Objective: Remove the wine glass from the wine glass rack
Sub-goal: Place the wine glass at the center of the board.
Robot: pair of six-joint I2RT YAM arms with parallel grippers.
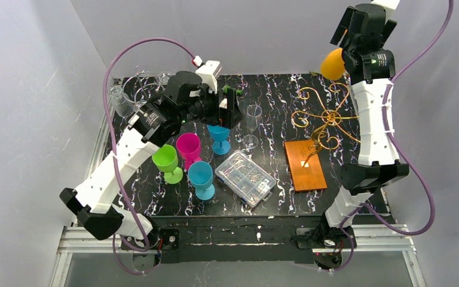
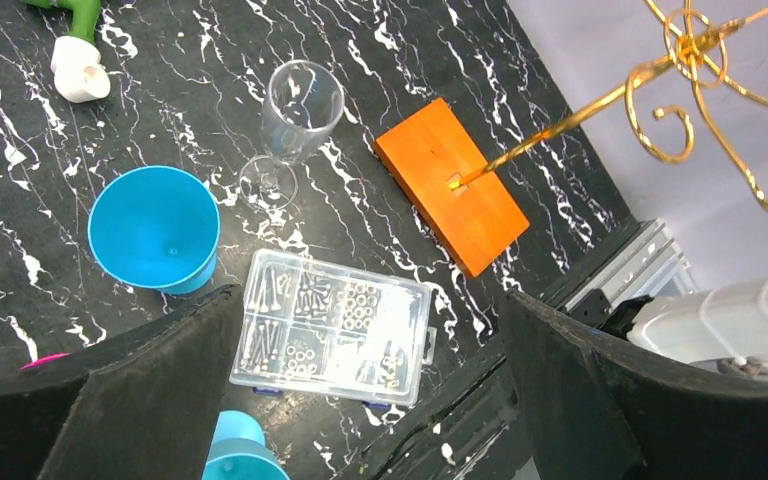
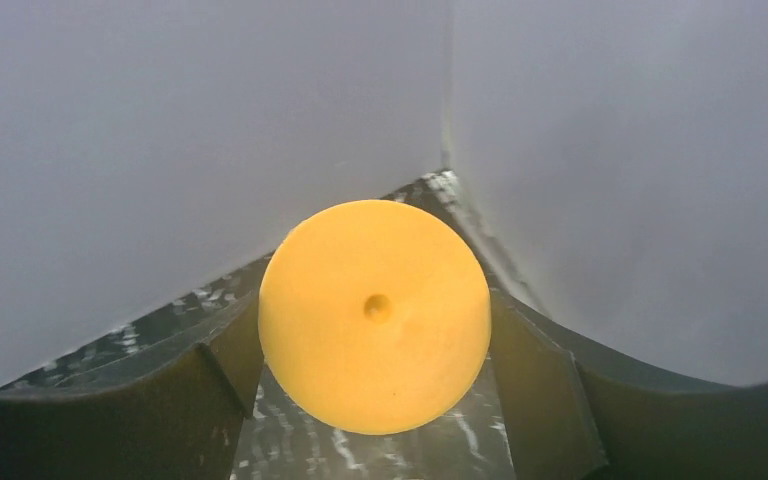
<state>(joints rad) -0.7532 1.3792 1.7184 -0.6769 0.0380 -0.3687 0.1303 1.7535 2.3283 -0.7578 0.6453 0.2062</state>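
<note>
Right claw: we see the right gripper clenched on the orange wine glass, with a finger pressed to each side of its round foot.
Orange wine glass: we find it held high by the far right corner of the grey walls, apart from the golden wire; its foot faces the wrist camera.
Wine glass rack: we see the wine glass rack on the right of the black marbled table, its golden scrolls on a thin stem fixed in an orange-brown wooden base.
Left claw: we see the left gripper released, jaws spread wide, hanging above the table behind the clear plastic box.
Clear flute: we see the clear flute upright between a blue goblet and the wooden base.
Coloured goblets: we count a pink goblet, a green goblet and a second blue goblet, clustered left of the box.
</note>
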